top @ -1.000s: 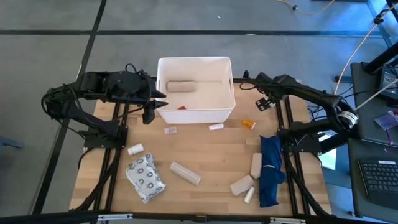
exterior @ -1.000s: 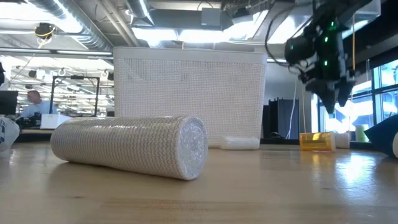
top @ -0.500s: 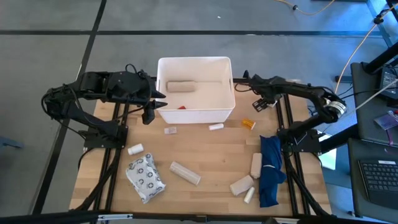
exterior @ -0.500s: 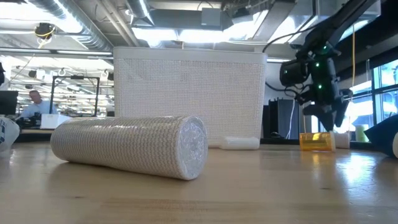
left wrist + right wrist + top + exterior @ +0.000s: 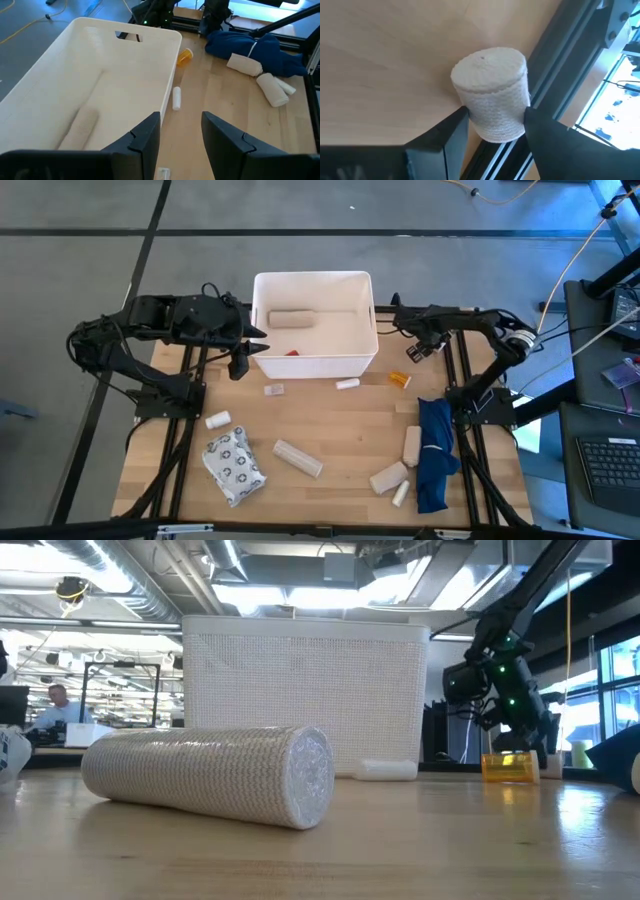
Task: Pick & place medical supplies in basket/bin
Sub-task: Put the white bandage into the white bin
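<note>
The white bin [image 5: 315, 325] stands at the table's far middle with a beige roll [image 5: 292, 318] lying in it. My right gripper [image 5: 495, 115] is down at the table's far right corner, right of the bin, shut on a small beige roll [image 5: 490, 85] that stands on end against the metal frame rail [image 5: 555, 90]. An orange bottle [image 5: 399, 380] lies just near of it. My left gripper [image 5: 181, 131] hovers open over the bin's near left corner with nothing between its fingers. My right gripper has the small beige roll's round side wall [image 5: 472, 117] between its two fingers, low on the roll. The fingers come slanting down from above. The roll stands upright on the table, beside the frame rail.
On the table lie a white tube [image 5: 347, 384], a small packet [image 5: 274, 390], a white roll [image 5: 217, 419], a crinkly grey packet [image 5: 235, 465], a long beige roll [image 5: 298, 458], more rolls [image 5: 412, 444] [image 5: 389, 477] and a dark-blue cloth [image 5: 435, 452]. The wood in the middle is bare.
My right gripper has come down toward the table at the far right corner, beside the orange bottle, and has tipped more steeply downward. The supplies on the table lie as they did.
</note>
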`<action>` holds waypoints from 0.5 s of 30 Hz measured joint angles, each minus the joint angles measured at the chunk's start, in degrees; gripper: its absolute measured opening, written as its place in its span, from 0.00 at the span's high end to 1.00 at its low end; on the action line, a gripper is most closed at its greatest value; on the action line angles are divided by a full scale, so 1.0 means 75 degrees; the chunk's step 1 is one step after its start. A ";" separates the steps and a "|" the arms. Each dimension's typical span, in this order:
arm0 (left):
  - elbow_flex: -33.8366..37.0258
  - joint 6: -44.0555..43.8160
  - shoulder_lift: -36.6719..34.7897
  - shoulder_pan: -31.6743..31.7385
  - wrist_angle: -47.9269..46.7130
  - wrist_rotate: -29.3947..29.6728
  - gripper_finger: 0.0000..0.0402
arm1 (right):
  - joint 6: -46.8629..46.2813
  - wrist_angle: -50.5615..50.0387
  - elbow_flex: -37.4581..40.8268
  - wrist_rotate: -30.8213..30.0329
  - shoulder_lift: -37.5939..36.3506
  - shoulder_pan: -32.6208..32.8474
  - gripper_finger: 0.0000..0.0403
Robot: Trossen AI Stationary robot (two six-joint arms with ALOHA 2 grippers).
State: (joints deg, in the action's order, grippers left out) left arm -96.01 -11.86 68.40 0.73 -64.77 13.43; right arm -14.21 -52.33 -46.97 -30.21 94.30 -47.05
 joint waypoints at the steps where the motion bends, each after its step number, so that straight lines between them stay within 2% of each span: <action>1: 0.0000 0.0000 0.0000 0.0000 0.0000 0.0000 0.66 | 0.0008 0.0002 -0.0001 -0.0025 0.0064 0.0000 0.54; 7: 0.0000 0.0000 0.0000 0.0000 0.0000 0.0003 0.66 | 0.0166 -0.0001 -0.0016 -0.0037 0.0190 0.0003 0.66; 15: 0.0000 0.0102 0.0000 0.0000 0.0003 0.0086 0.66 | 0.0555 -0.0522 -0.0099 0.0248 0.0147 0.0029 0.93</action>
State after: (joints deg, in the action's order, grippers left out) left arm -96.01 -11.09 68.40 0.73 -64.75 14.07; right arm -10.04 -56.25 -47.72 -28.36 95.40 -46.83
